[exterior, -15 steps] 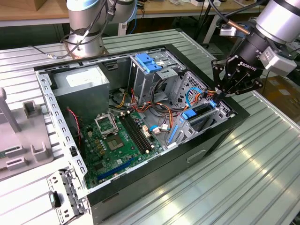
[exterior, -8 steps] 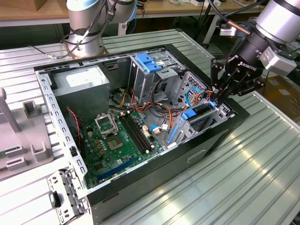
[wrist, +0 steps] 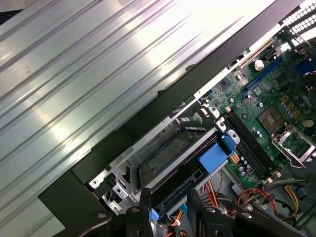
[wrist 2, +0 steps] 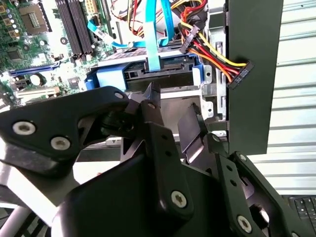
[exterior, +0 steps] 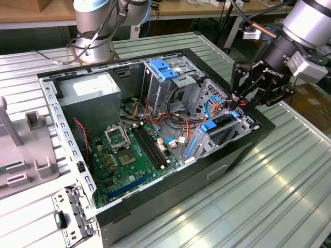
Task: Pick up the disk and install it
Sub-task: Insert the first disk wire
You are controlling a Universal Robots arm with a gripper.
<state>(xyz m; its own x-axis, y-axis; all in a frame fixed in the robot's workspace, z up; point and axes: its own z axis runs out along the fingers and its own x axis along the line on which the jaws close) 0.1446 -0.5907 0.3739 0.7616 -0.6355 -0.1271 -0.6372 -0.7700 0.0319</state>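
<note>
The disk (exterior: 220, 125), a dark slab in a light-blue carrier, lies slanted in the metal drive bay at the open computer case's corner on the exterior view's right. My gripper (exterior: 236, 102) hangs just above the disk's outer end. In the second wrist view the disk (wrist 2: 106, 79) sits just beyond the gripper (wrist 2: 170, 106), with a blue flat cable plugged into its connector. In the first wrist view the gripper (wrist: 168, 197) has its fingers apart on either side of the disk's (wrist: 182, 170) end. The jaws stand open; I see no grip on the disk.
The case (exterior: 227, 165) lies open on a ribbed metal table (exterior: 269, 206). Inside are the motherboard (exterior: 124, 155), a power supply (exterior: 93, 93), a drive cage with a blue bracket (exterior: 163, 68) and red-orange cables (wrist 2: 207, 49) beside the bay. A grey fixture (exterior: 20, 150) stands at the exterior view's left.
</note>
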